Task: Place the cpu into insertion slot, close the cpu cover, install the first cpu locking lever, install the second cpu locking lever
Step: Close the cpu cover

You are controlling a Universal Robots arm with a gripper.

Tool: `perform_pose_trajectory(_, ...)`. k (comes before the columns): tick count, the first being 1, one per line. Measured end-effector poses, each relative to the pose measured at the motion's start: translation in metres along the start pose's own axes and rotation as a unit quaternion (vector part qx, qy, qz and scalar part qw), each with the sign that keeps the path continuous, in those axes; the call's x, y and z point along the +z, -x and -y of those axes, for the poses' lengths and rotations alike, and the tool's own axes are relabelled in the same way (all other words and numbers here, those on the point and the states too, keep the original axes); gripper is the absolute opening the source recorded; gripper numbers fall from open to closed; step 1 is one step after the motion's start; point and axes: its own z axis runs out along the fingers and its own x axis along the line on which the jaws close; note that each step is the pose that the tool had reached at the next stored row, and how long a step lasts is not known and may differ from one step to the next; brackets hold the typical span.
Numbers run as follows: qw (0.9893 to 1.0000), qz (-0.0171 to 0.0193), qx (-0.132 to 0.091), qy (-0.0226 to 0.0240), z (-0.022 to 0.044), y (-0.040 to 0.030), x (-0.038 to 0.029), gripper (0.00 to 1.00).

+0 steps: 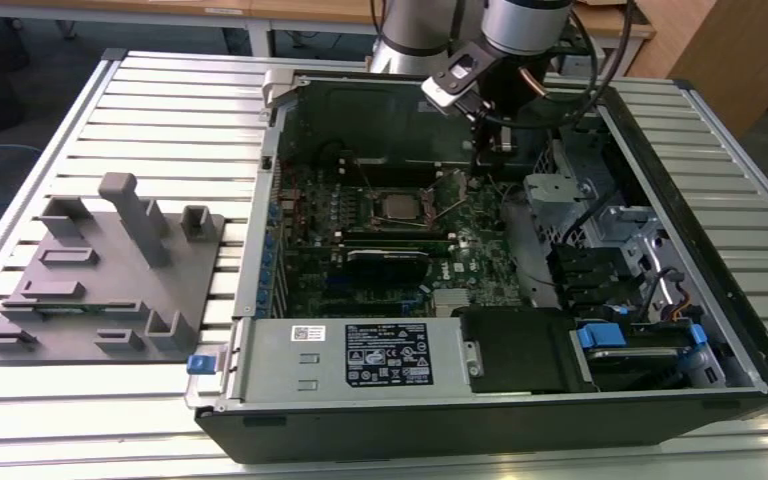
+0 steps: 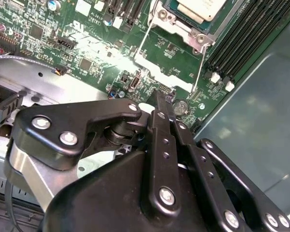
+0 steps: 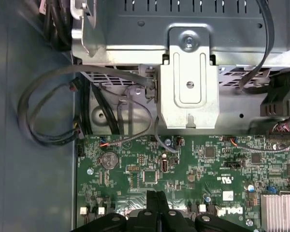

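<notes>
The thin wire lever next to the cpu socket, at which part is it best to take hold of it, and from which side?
Likely its free end, away from the cpu: the lever is a thin bare wire, and that end gives most leverage. It runs from there toward the gripper, so come from the gripper's side, with the jaws across the wire.

My arm (image 1: 524, 22) is a smooth silver-grey tube with black cables (image 1: 603, 62) looping beside it. My matt black metal gripper (image 2: 159, 95) has flat linkage bars, bright round silver screws (image 2: 166, 195), narrow fingers (image 2: 159, 123) and a brushed silver base (image 2: 20, 166).
</notes>
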Motion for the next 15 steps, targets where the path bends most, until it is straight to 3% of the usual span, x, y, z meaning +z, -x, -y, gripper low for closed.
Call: perform_pose_trajectory(15, 1.0000, 0.0000, 0.001, 0.0000, -0.0043, -0.0004, 0.0152, 0.11)
